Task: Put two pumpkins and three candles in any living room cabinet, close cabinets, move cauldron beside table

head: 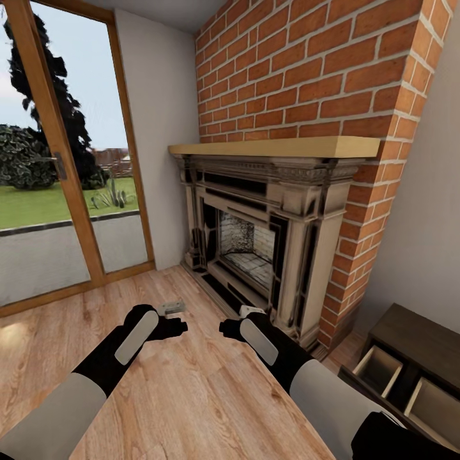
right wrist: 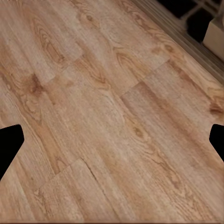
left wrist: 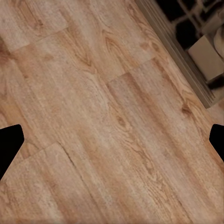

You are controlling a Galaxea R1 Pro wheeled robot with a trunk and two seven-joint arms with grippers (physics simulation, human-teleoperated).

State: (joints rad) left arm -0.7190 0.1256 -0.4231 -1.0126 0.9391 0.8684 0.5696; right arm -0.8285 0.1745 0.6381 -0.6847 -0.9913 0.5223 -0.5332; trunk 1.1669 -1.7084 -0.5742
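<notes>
The dark-brown cabinet (head: 418, 335) stands at the lower right in the head view, with two drawers (head: 381, 369) pulled out and their tan insides bare. My left gripper (head: 171, 319) and right gripper (head: 237, 322) hover side by side over the wooden floor, left of the cabinet. In the left wrist view the left gripper (left wrist: 112, 140) is open, with only floorboards between its black fingertips (left wrist: 9, 144). The right gripper (right wrist: 112, 142) is open the same way over bare boards. The pumpkins, candles, cauldron and table are out of view.
A brick chimney with a carved fireplace (head: 265, 236) and a tan mantel shelf (head: 275, 148) stands straight ahead. A tall glass door (head: 64, 179) with a wooden frame is on the left. Light wooden floor (head: 191, 383) stretches under both arms.
</notes>
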